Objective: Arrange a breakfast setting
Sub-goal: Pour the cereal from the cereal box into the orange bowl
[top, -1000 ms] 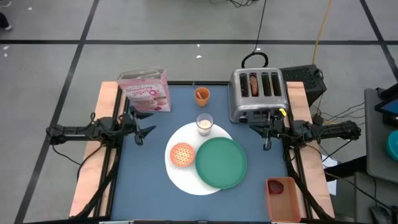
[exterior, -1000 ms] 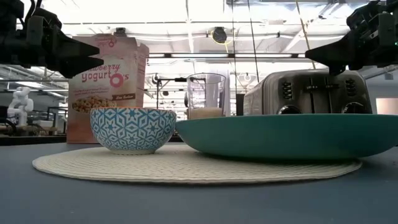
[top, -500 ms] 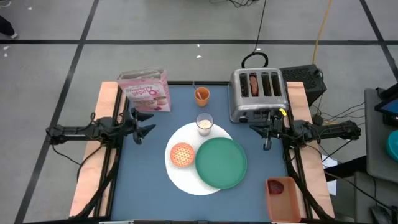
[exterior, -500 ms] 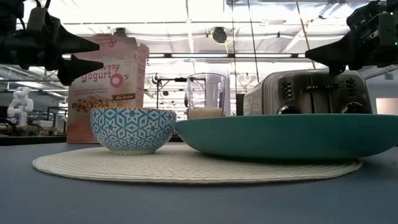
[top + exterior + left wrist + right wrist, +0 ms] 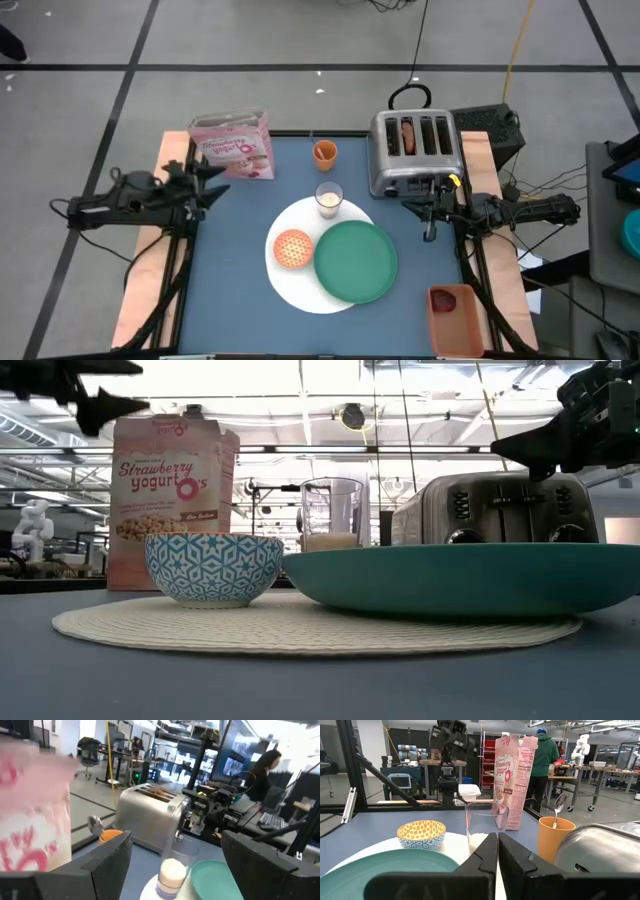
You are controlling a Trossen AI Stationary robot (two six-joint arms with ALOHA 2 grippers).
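The large white round placemat (image 5: 298, 285) lies mid-table. On it rest the green plate (image 5: 355, 260) and the small blue-patterned cereal bowl (image 5: 292, 248). The milk glass (image 5: 328, 199) stands at the white placemat's far rim. Beyond it stands the orange cup (image 5: 324, 152), with the spoon (image 5: 559, 804) upright inside. A brown bagel (image 5: 407, 135) sticks out of a toaster slot. The dark red fruit (image 5: 445, 298) lies in a tray at the near right. My left gripper (image 5: 215, 182) hangs open, high over the table's left edge. My right gripper (image 5: 405, 207) is shut at the right, in front of the toaster.
The silver toaster (image 5: 413, 150) stands at the far right and the pink cereal box (image 5: 235, 145) at the far left, close to my left gripper. An orange tray (image 5: 455, 318) sits off the near right corner. Blue table surface (image 5: 230, 290) shows on the near left.
My left gripper has risen well above where it was, mostly in the last half second. It has drawn a little toward the table's left edge and rolled slightly, and it has stayed open. In the low view it now stands above the cereal box top.
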